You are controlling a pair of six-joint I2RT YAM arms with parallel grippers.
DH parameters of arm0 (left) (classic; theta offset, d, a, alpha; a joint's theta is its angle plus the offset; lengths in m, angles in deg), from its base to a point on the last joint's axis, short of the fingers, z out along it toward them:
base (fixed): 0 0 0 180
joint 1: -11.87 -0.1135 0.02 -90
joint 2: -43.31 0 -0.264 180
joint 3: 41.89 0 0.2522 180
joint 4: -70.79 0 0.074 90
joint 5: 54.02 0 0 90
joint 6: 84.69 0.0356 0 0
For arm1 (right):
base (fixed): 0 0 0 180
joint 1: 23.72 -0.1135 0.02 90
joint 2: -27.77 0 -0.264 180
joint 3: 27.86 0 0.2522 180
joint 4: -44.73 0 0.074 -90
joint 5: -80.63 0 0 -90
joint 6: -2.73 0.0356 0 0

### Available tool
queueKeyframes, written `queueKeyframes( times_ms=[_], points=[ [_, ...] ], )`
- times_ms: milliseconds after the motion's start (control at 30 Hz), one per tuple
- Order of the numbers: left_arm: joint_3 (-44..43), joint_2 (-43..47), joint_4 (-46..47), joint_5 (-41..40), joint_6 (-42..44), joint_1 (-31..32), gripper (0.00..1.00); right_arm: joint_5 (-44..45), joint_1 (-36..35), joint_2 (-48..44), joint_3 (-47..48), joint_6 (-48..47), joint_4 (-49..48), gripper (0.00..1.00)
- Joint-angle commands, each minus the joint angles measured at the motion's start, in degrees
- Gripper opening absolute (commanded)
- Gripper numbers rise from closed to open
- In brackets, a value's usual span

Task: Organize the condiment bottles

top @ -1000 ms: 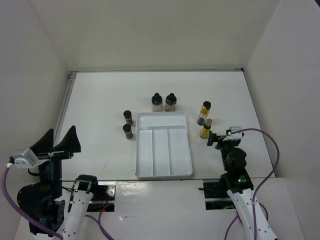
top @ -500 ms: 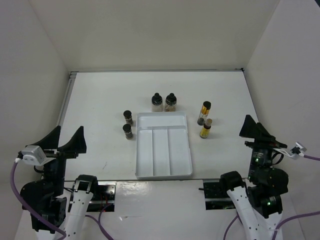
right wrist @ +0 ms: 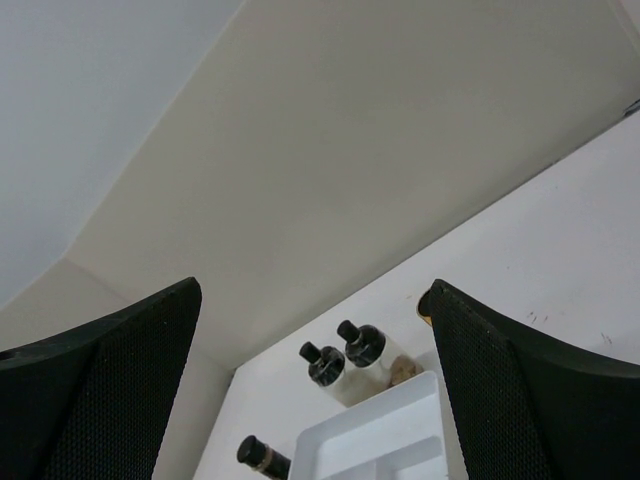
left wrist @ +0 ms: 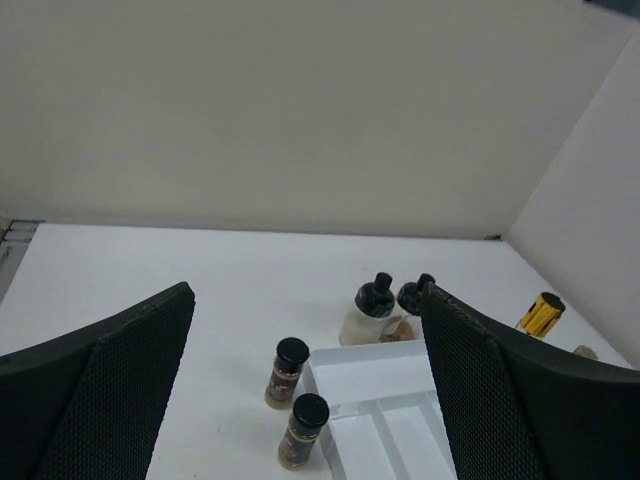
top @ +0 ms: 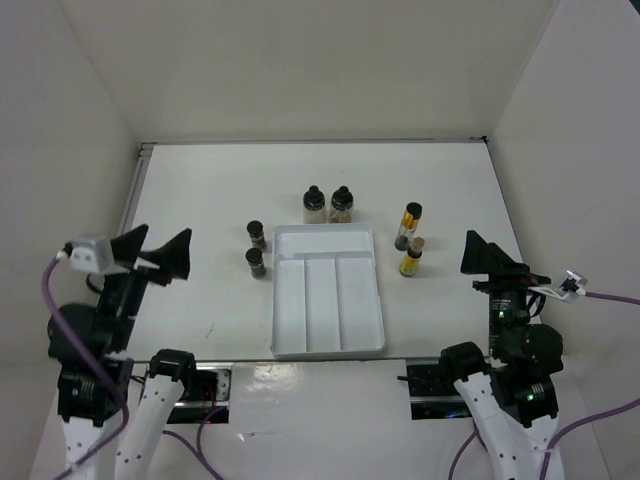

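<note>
Nearest us, our left gripper (top: 160,245) and right gripper (top: 482,256) hover with fingers spread wide, holding nothing. All the bottles stand outside the white tray (top: 328,345): dark jars (top: 256,262) just left, yellow bottles (top: 408,225) right, clear jars (top: 314,204) of white and pinkish-brown contents behind. The table (top: 200,190) is white and the walls (top: 300,70) plain.

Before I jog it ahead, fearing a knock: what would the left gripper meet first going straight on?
Probably the plain back wall; the left gripper is high enough to pass over the dark jars left of the tray.
</note>
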Motion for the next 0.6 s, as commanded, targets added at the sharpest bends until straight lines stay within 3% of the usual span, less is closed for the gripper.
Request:
queueKeyframes(
  times_ms=[0, 100, 200, 367, 567],
  points=[
    [-4.95, -13.26, -0.23, 2.11, 1.15, 0.11, 1.0, 2.5, -1.77, 3.11, 0.84, 1.29, -7.3, 0.99],
    [-9.95, -23.2, -0.23, 2.72, 1.95, 0.11, 1.0, 3.83, -2.39, 17.15, 8.01, -4.49, -9.42, 0.99],
    [-16.02, -35.05, -4.53, 1.85, 4.49, 0.11, 1.0, 4.89, -2.39, 34.51, 20.3, -8.54, -2.34, 0.99],
    [-35.18, -58.26, -19.46, -5.01, 9.41, 0.11, 1.0, 1.29, -2.39, 51.27, 33.16, -15.04, 3.31, 0.99],
    [-38.55, -70.67, -23.79, 8.43, 8.38, 0.11, 1.0, -0.81, -1.78, 62.89, 40.83, -17.87, 9.29, 0.99]
  ],
)
